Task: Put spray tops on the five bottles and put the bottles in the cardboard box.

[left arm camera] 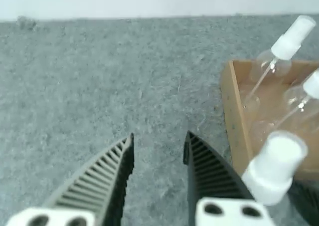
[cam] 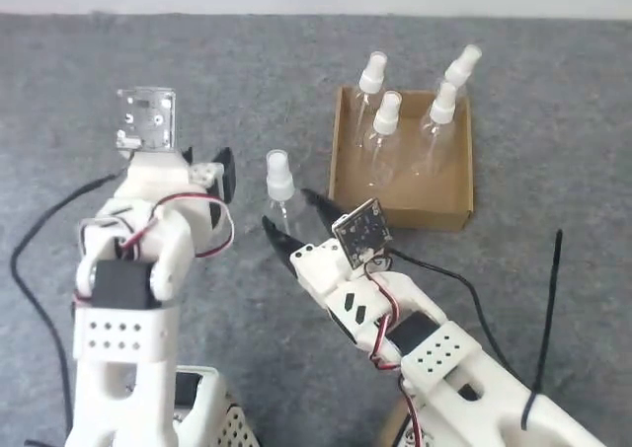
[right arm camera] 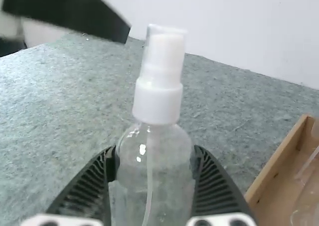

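My right gripper [right arm camera: 155, 161] is clenched on the bottle [right arm camera: 155, 136]. Both ribbed pads press its clear sides high on the belly, under the shoulder. The bottle is held upright above the mat [cam: 148, 62] with its top [right arm camera: 159, 81] on, at about 8 o'clock from the box [cam: 400, 213] and near its corner. My left gripper [left arm camera: 158, 148] hangs spread and empty at 9 o'clock from the bottle, close to it but apart.

I judge the bottle to be thin clear plastic and, as far as I can tell, empty, so it should be very light. It is round and smooth, so it may twist or slide between my pads, and a hard squeeze would likely dent the wall. The belly is the place to hold it. The top is narrow and might turn or pull off if I held it there.

The four bottles [cam: 383, 136] in the box lean with their tops toward 12 o'clock. They would be easy to knock as I set this one in.

I can read no label, brand or print on the bottle, top or box.
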